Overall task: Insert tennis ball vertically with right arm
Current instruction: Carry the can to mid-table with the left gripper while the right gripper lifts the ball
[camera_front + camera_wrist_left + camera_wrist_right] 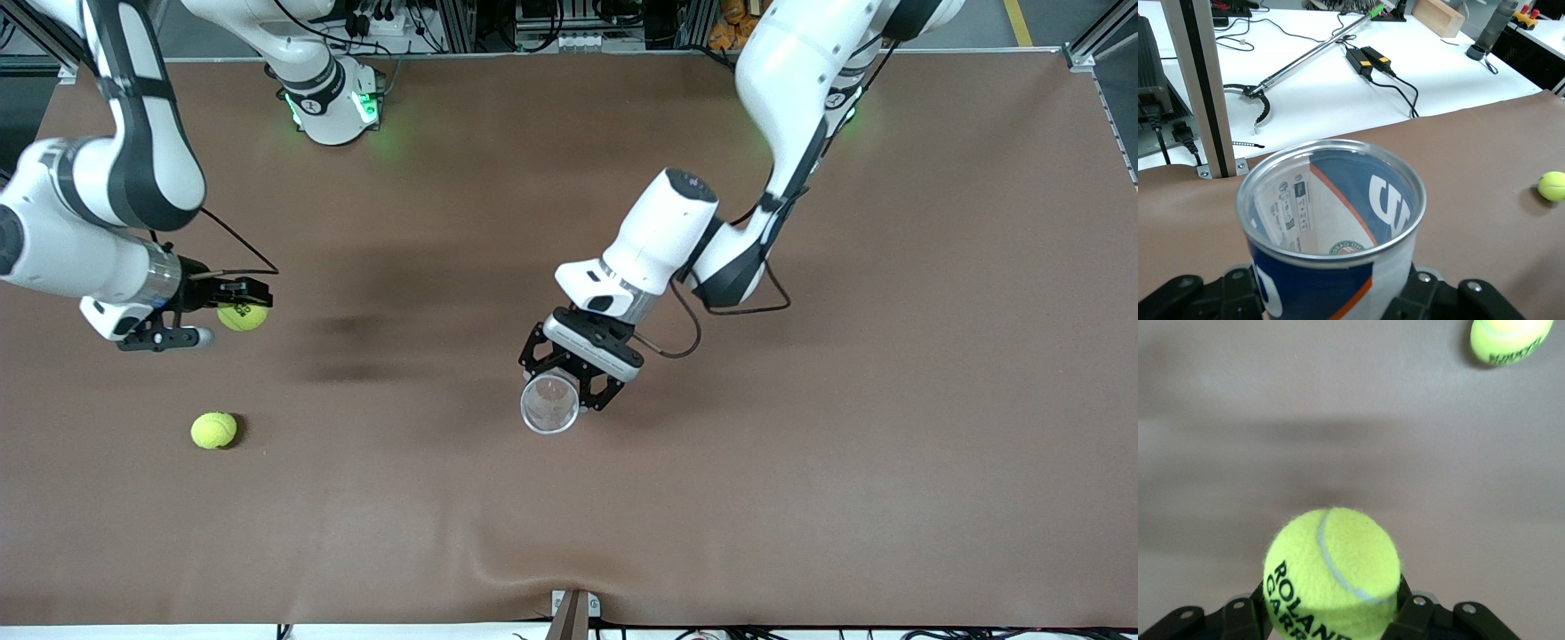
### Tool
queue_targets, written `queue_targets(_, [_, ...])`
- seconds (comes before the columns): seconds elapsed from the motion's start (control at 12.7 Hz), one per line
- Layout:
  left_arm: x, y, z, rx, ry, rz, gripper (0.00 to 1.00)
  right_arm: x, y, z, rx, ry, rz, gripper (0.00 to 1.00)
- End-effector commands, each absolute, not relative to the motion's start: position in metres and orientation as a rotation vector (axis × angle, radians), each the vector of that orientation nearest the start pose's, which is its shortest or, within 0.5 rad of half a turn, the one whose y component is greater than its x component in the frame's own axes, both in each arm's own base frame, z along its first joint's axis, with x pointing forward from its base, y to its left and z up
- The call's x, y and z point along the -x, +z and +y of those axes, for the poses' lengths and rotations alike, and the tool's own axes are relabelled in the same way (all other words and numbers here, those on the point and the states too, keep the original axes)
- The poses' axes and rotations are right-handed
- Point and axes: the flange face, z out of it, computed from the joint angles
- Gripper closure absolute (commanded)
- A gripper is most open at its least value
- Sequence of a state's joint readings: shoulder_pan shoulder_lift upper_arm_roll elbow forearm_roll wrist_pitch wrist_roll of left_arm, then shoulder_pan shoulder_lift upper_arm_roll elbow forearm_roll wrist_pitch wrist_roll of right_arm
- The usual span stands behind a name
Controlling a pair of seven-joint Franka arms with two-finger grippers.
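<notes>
Brown table (800,498), broad and bare around the tennis ball can (550,403), well clear of every edge. Upright there, mouth up, long axis vertical, clamped in the left gripper (569,391). Toward the right arm's end, right gripper (233,316) closed on a tennis ball (242,315), raised above the table; loose second ball (213,430) nearer the front camera.

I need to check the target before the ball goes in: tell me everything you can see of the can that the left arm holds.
The open-topped tennis ball can is a clear plastic cylinder with a silvery metal rim and a blue, white and orange printed label. It looks empty, with no lid on it. The left gripper is shut on its lower body, black fingers pressing both sides, holding it mouth upward above the brown table, near the table's middle.
</notes>
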State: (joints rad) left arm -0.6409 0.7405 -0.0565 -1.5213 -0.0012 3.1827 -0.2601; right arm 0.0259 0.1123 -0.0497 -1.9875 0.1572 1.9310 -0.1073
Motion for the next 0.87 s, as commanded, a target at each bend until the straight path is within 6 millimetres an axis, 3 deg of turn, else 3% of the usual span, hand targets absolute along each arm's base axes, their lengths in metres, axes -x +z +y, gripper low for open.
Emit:
queue_targets(0.0, [-0.595, 0.304, -0.483, 3.126, -1.539, 0.698, 0.31, -0.561, 0.439, 0.029, 2.983, 0.157, 0.061, 0.60])
queue_targets(0.16, [-0.592, 0.290, -0.490, 3.040, -1.582, 0.761, 0.32, -0.564, 0.461, 0.060, 2.984, 0.107, 0.127, 0.60])
queue_targets(0.39, [-0.587, 0.282, -0.503, 3.008, -1.600, 0.808, 0.30, -0.563, 0.473, 0.096, 2.979, 0.084, 0.185, 0.60])
queue_targets(0.63, [-0.585, 0.274, -0.504, 2.966, -1.645, 0.833, 0.30, -0.564, 0.475, 0.096, 2.978, 0.074, 0.196, 0.60])
queue_targets(0.79, [-0.573, 0.266, -0.520, 2.954, -1.678, 0.878, 0.30, -0.564, 0.475, 0.096, 2.981, 0.068, 0.195, 0.60])
